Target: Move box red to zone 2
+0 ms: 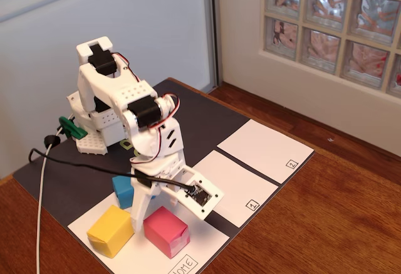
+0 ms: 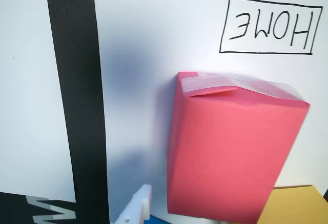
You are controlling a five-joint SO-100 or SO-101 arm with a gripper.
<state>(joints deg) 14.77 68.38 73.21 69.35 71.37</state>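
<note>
While the arm leans down over the HOME panel (image 1: 188, 263), the red box (image 1: 166, 231) sits untouched on that white panel, with the yellow box (image 1: 111, 231) just beside it on the left of the fixed view and the blue box (image 1: 123, 190) behind, partly hidden by the arm. The gripper (image 1: 145, 208) hangs low between the yellow and red boxes; its fingers are apart, though the wrist view shows only one white fingertip (image 2: 136, 209) at the bottom edge, left of the red box (image 2: 233, 152).

Judgement: approach stage, grasp not yet made. One finger seems to be heading for the narrow gap beside the yellow box, so a straight descent matters; a sideways drift could nudge the neighbour. The box is folded paper with a taped flap, so a moderate squeeze on its flat sides should avoid crushing. Zone 2 (image 1: 265, 147) lies beyond zone 1 (image 1: 232, 180), across a black strip; a clear lift before swinging would keep the box from dragging on the mat (image 1: 207, 123) on the bench (image 1: 326, 211).
</note>
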